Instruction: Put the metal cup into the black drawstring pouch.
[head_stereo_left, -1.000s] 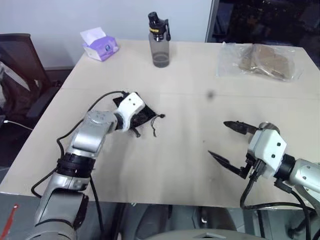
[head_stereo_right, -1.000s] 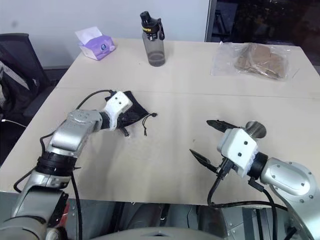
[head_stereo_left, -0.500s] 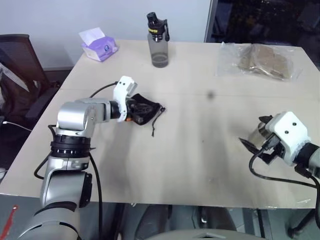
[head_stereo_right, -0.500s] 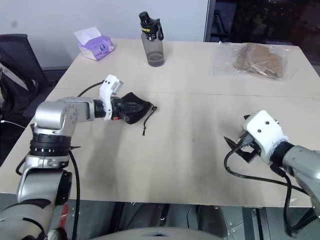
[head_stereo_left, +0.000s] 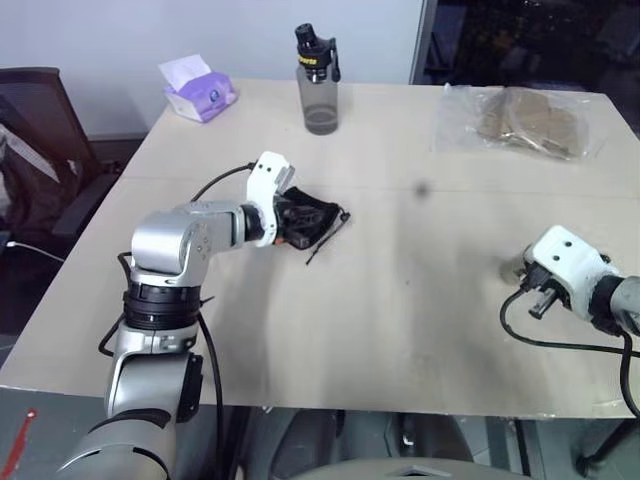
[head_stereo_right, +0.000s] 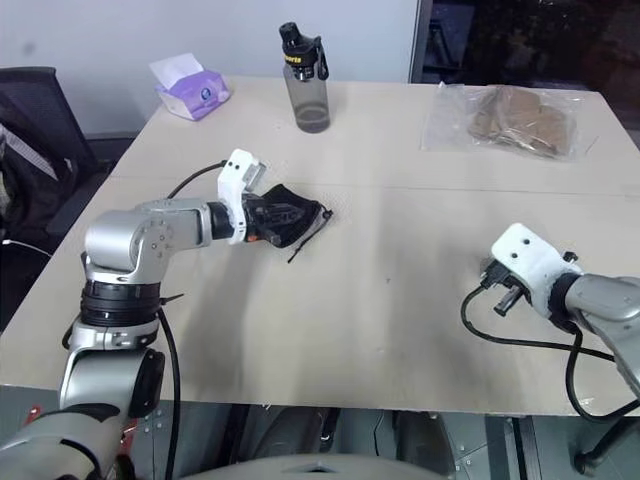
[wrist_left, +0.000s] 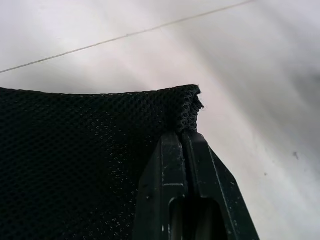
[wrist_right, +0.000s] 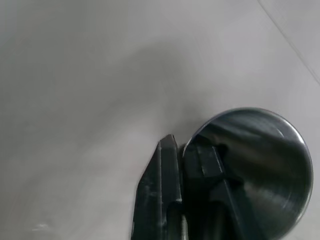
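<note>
left tool (wrist_left: 181, 137): clamped on pouch (head_stereo_left: 305, 217) hem, frame centre-left
right tool (wrist_right: 186, 150): pinching cup (wrist_right: 260, 165) rim, frame lower right
handling: cup stiff, slick; pouch limp, take by mouth

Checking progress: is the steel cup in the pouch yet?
Out. The shiny steel cup sits pinched at its rim by the right gripper, apart from the black mesh pouch.

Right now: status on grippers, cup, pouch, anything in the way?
Left gripper shut on black pouch edge. Right gripper shut on metal cup rim, one finger inside. Table between them bare.
</note>
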